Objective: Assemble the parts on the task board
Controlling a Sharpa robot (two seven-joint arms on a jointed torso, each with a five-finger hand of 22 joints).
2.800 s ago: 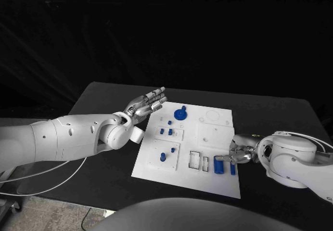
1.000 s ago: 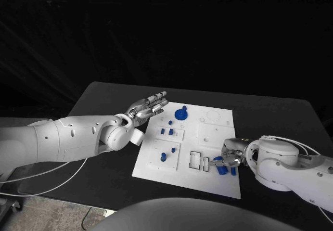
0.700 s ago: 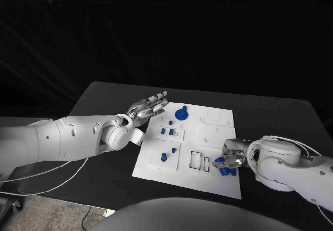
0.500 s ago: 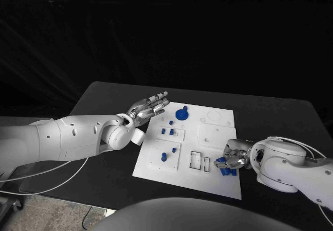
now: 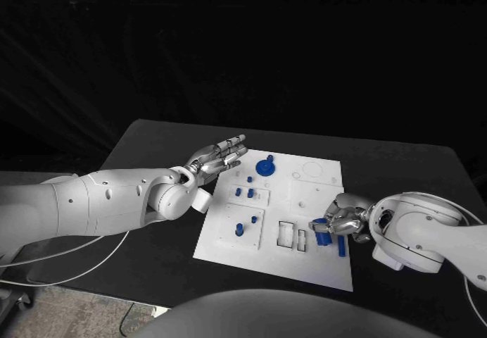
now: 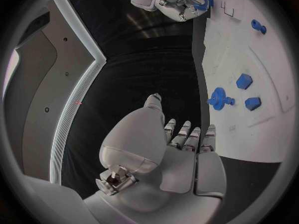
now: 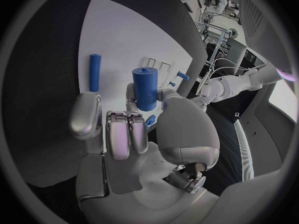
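A: Head view first: where is the task board?
B: It lies in the middle of the black table, a little right of centre in the frame. Blue pieces sit on it, among them a gear near its upper edge.
A: And the right hand?
B: At the lower right, over the board's right edge. Its fingers are clamped on a thick blue cylinder, which stands upright above the white surface in the right wrist view. A thinner blue rod lies flat on the board just beside it.
A: The left hand?
B: Left of the board's upper corner, above the table, palm sideways, fingers straight, slightly apart, holding nothing.
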